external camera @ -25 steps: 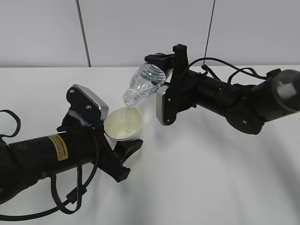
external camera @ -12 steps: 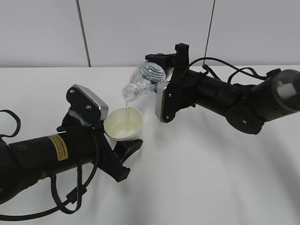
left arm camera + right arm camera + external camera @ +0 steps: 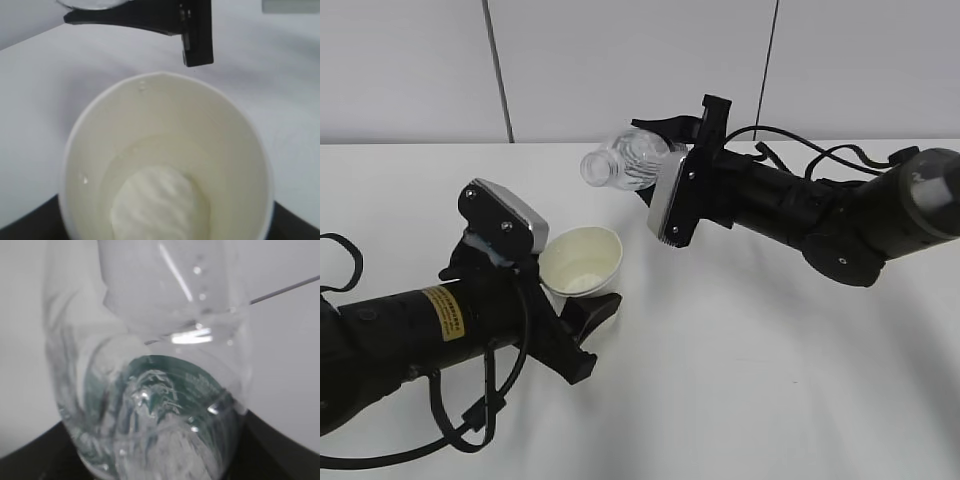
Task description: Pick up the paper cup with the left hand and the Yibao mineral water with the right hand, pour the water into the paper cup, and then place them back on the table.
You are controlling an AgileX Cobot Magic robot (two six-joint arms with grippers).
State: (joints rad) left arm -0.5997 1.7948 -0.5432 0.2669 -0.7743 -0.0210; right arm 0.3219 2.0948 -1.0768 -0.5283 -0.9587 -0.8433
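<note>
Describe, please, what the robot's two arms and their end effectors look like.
Both arms are thick, black and tubular, with loose black cables. The left hand has a yellow printed sticker on its arm and a grey-silver camera block. The right hand has a rounded grey joint, a silver-faced block and no sticker. Both end effectors have black fingers.

You cannot see the lower wall of the small cream-white paper cup (image 3: 582,262) from the exterior view, because the black left gripper with the yellow-stickered arm (image 3: 570,318) covers it; where its fingers press the cup stays hidden from you. In the left wrist view the cup's base (image 3: 165,165) runs off the bottom edge. The clear ribbed water bottle is half masked by the black right gripper (image 3: 670,150), so you cannot see all of it. In the right wrist view the bottle (image 3: 150,405) is blurred, and you can make out no print on it.
</note>
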